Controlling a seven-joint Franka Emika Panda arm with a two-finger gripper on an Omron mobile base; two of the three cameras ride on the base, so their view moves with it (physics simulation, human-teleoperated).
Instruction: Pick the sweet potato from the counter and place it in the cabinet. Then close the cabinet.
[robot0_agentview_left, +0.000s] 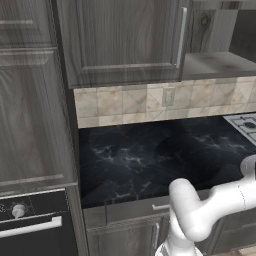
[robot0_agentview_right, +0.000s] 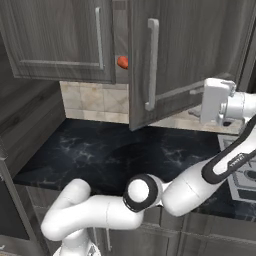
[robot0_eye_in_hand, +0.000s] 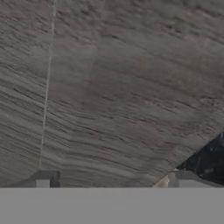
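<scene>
Above black counter (robot0_agentview_right: 115, 150), cabinet (robot0_agentview_right: 190, 55) door ajar.

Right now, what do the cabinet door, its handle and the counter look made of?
The cabinet door looks like dark grey-brown wood or wood-look laminate: streaky grain, matte. Its handle looks like brushed metal: a pale silver bar with a soft sheen. The counter looks like polished black marble or an imitation: thin white veins, slight gloss.
</scene>
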